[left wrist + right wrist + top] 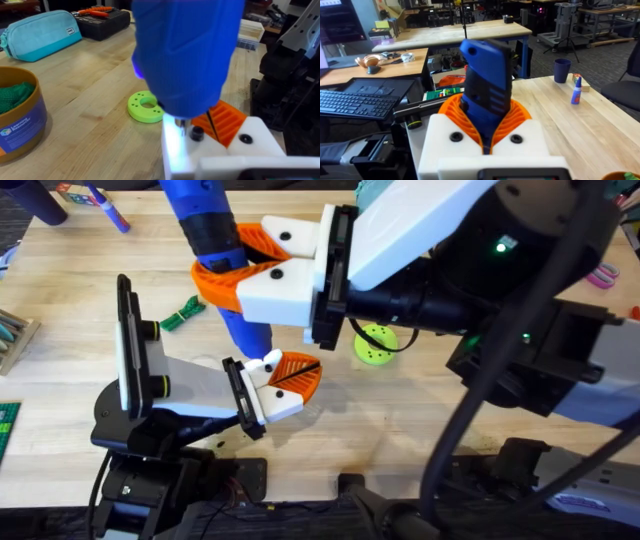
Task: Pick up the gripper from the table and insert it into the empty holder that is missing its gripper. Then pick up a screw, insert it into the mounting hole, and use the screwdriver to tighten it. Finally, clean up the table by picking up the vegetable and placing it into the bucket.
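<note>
Right gripper (pixel 243 268): I read its orange-and-white fingers as clamped on the screwdriver (pixel 205 220), one pad on either side of the black band. The same grip shows in the right wrist view, orange pads (pixel 517 116) hugging the blue body (pixel 485 90).

Screwdriver: thick bright-blue cylinder, black band mid-length, narrowing toward the lower end. Long axis steep, slightly tilted; tip end points down onto the gripper (pixel 285 380) mounted at the left arm's end. In the left wrist view the narrow tip (pixel 182 127) sits right at the white block (pixel 220 152), beside a dark screw head (pixel 197 133); contact I cannot confirm.

Left arm's end: two orange ribbed fingertips on white blocks, seated against the black holder (pixel 240 393). They are together.

A green ring (pixel 375 344) lies on the table (pixel 400 420) just beyond.
</note>
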`<action>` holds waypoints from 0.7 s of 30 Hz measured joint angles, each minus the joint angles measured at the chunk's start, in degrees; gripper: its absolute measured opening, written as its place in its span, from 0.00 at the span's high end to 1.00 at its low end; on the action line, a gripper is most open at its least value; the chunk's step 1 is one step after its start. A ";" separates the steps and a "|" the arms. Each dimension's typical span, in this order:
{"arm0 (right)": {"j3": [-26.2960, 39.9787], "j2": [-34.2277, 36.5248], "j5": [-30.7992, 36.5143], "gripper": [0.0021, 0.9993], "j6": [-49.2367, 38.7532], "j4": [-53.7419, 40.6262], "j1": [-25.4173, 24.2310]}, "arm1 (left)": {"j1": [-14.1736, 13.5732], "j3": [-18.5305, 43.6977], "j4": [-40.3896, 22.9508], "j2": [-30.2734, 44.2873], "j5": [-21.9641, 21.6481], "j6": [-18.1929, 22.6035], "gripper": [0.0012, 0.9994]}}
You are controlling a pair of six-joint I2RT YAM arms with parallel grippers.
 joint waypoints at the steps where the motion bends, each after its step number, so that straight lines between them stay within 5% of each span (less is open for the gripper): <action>1: 0.00 0.16 0.02 0.95 -0.06 -0.30 0.06 | 0.04 0.00 -0.12 0.02 -0.01 0.00 0.99; 21: -0.18 -4.49 0.22 0.95 4.60 -4.14 -1.40 | 0.04 0.00 -0.45 0.02 0.04 -0.17 0.99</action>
